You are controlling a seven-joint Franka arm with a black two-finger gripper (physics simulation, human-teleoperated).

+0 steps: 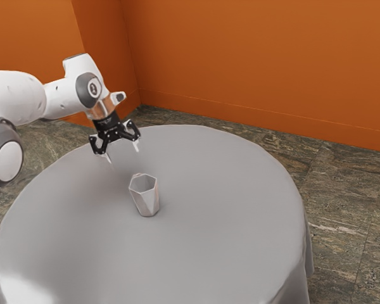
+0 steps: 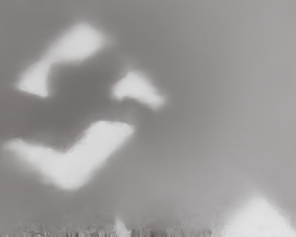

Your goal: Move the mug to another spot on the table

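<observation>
Where the mug [image 1: 144, 195] stands, exterior view: upright on the tabletop [image 1: 240, 190], near its middle, mouth up, with bare cloth all round it.
Hand [image 1: 116, 147], exterior view: hovers above the tabletop, pointing down, fingers spread and nothing between them.
Mug from hand: lower, toward the exterior view's right and nearer the camera. The two are near each other but clearly apart.
Mug's axis: vertical. The walls are faceted, and I cannot make out a handle.
Arm [image 1: 25, 101]: comes in from the exterior view's left, so the mug lies farther along its reach.
Coming move, as I judge it: carry the hand across until it is over the mug's mouth, then lower it so the fingers straddle a wall or the whole body.
Task so far, as I judge it: the mug is not yet grasped and not yet moved.
Shadow [image 2: 79, 113], wrist view: a soft dark shape on grey cloth among pale patches, probably cast by the hand.
Wedge [image 2: 259, 217], wrist view: pale and blurred. I cannot tell whether it is the mug.
</observation>
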